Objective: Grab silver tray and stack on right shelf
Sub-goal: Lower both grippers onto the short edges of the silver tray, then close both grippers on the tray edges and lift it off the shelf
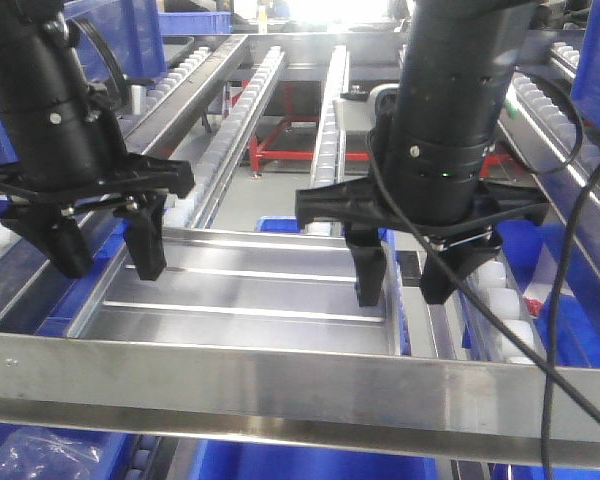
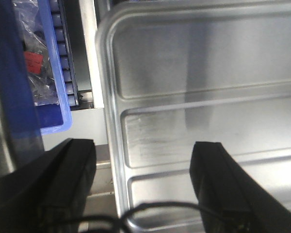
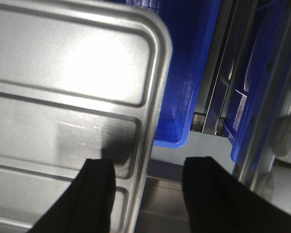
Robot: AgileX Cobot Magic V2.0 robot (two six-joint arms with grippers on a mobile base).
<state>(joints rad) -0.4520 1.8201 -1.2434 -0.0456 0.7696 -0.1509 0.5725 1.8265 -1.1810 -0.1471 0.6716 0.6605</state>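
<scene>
The silver tray (image 1: 240, 290) lies flat and level, with two raised ridges along its floor, just behind the wide steel front bar (image 1: 300, 385) of the roller shelf. My left gripper (image 1: 105, 245) is open over the tray's left end. In the left wrist view its jaws (image 2: 143, 162) straddle the left rim of the tray (image 2: 199, 87). My right gripper (image 1: 405, 275) is open over the tray's right end. In the right wrist view its jaws (image 3: 153, 182) straddle the right rim of the tray (image 3: 68, 87). Neither gripper holds anything.
Sloping rails of white rollers (image 1: 240, 110) run back from the bar on both sides. Blue bins (image 3: 184, 73) sit below the tray and to the right (image 1: 580, 290). A bin with bagged parts (image 2: 39, 68) is at the left. A black cable (image 1: 540, 370) hangs by the right arm.
</scene>
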